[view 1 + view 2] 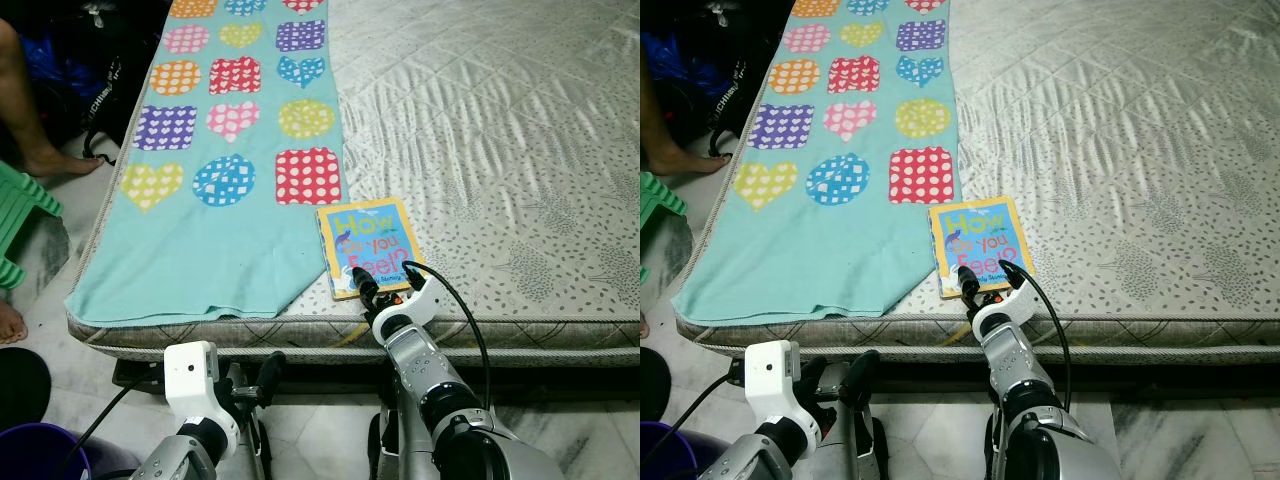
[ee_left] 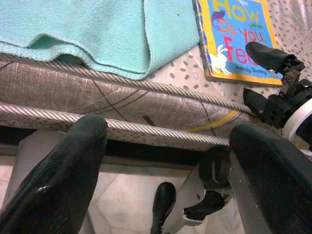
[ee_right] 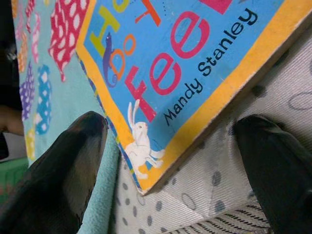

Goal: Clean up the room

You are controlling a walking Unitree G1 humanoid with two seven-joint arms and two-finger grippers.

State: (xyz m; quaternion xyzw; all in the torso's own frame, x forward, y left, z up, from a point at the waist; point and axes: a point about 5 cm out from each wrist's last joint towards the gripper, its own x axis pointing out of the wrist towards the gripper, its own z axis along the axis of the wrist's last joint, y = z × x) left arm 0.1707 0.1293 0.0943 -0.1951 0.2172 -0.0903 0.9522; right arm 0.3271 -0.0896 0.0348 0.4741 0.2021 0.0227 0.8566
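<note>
A picture book (image 1: 365, 245) with a yellow border and blue cover, titled "How Do You Feel?", lies flat on the grey patterned mattress (image 1: 500, 150) close to its front edge. My right gripper (image 1: 388, 280) is open at the book's near edge, one finger on each side of the near corner (image 3: 146, 180), with nothing held. Its black fingers (image 2: 268, 56) also appear beside the book (image 2: 234, 34) in the left wrist view. My left gripper (image 1: 255, 385) is open and empty, low in front of the mattress side (image 2: 122, 97).
A teal towel (image 1: 230, 180) printed with dotted hearts covers the mattress's left part, its edge touching the book's left side. On the left floor are a person's foot (image 1: 50, 160), a green stool (image 1: 20, 215), a black bag (image 1: 110, 90) and a purple bucket (image 1: 40, 450).
</note>
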